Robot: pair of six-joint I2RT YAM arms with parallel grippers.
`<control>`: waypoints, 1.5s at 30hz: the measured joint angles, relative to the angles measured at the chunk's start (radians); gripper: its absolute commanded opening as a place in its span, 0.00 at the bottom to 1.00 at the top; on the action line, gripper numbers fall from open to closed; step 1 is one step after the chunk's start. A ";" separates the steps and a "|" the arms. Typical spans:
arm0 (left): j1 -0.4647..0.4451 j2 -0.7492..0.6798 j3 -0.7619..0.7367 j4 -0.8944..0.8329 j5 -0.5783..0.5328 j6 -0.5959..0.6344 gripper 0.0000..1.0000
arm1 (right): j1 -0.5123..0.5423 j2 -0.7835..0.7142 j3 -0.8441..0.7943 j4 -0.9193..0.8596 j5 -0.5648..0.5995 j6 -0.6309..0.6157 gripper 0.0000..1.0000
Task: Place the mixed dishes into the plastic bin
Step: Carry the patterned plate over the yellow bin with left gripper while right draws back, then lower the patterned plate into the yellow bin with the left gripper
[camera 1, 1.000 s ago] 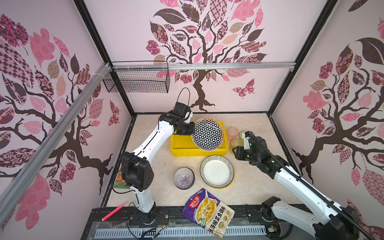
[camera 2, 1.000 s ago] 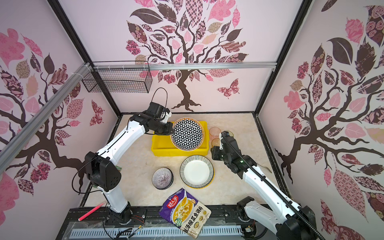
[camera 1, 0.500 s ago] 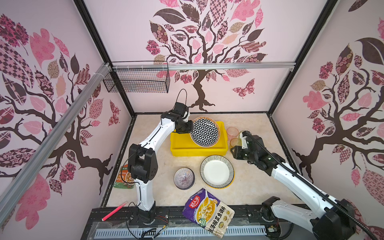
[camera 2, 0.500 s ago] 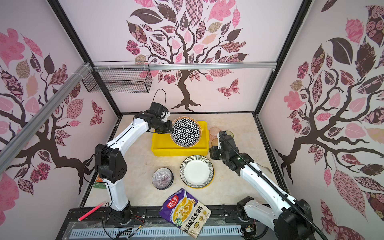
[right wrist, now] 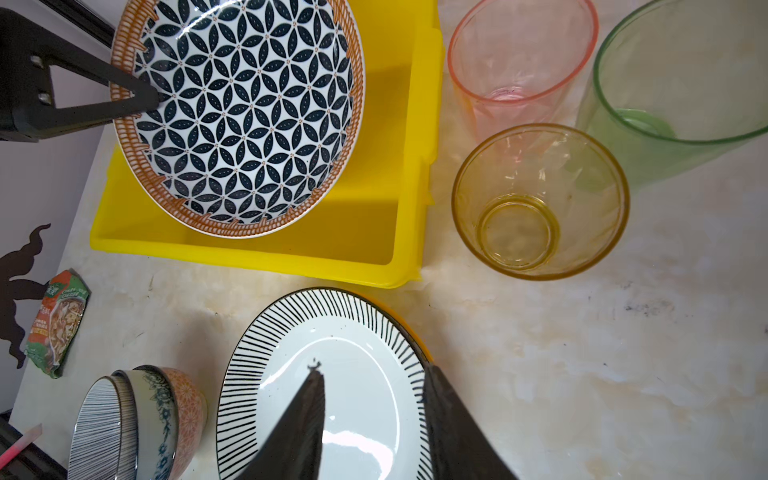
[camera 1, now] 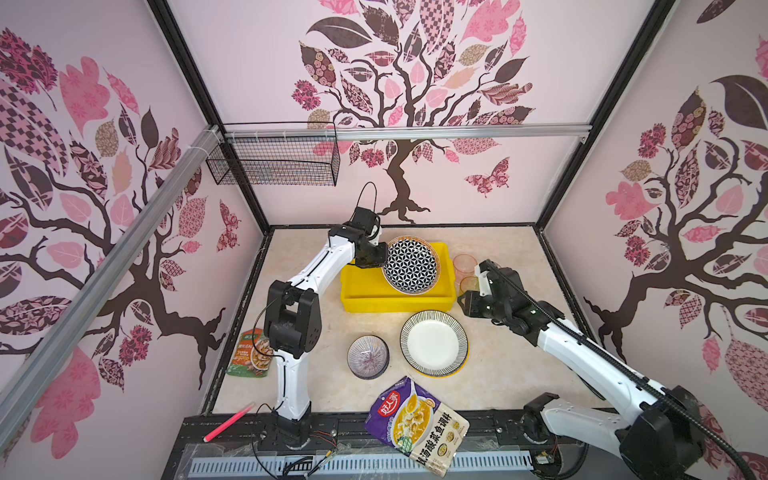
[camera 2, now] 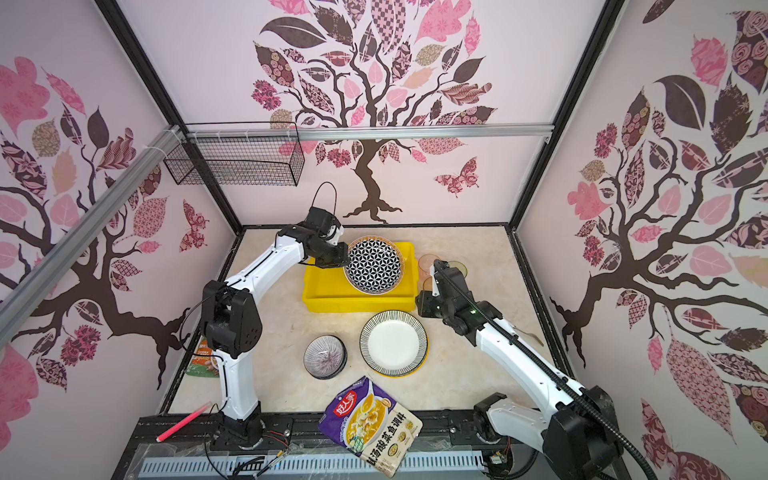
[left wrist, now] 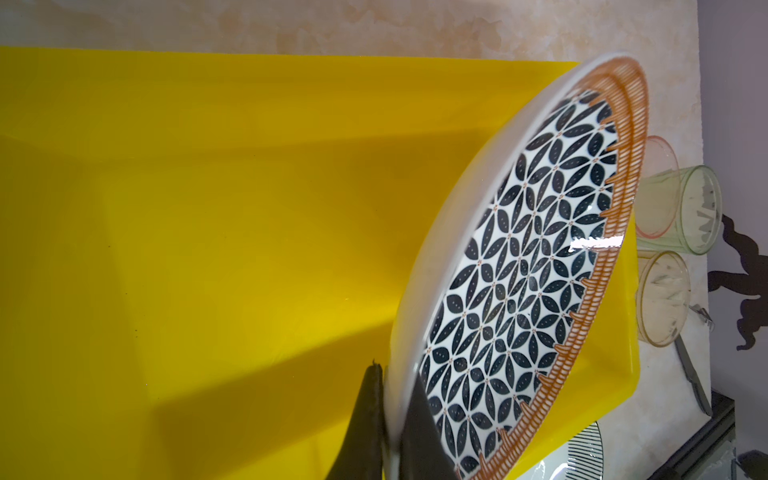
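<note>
The left gripper (camera 1: 383, 262) is pinching the black-and-white plate (camera 1: 412, 264) by its nine o'clock rim, holding it tilted over the yellow bin (camera 1: 360, 300), probably so one edge can settle inside before release. The right gripper (right wrist: 374, 374), jaws apart and empty, is hovering above the striped plate (right wrist: 357, 345) at the bin's five o'clock, likely lining up the next pick.

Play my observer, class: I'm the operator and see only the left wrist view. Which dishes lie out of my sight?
Observer: Three nested bowls sit in front of the bin, left of a lined plate.
Operator: Is the right hand near my flower plate?
Observer: No, it hovers open by the lined plate's rim, outside the bin.
</note>
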State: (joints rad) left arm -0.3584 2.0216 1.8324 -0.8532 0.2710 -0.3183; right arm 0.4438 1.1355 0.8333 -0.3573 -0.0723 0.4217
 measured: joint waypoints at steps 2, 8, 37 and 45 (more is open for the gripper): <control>0.000 0.005 0.000 0.005 0.000 0.000 0.00 | 0.000 0.006 0.000 0.002 -0.004 0.000 0.43; 0.000 0.029 -0.002 0.014 0.000 0.000 0.00 | 0.000 0.034 0.002 0.000 -0.023 0.000 0.43; 0.000 0.108 -0.062 0.056 0.002 -0.032 0.00 | 0.000 0.104 0.046 -0.029 -0.071 -0.002 0.46; 0.000 0.117 -0.064 0.060 0.022 -0.053 0.00 | 0.000 0.107 0.046 -0.030 -0.071 0.002 0.47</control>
State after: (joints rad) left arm -0.3580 2.1387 1.7683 -0.7929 0.2932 -0.3714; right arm 0.4438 1.2427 0.8795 -0.3874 -0.1432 0.4232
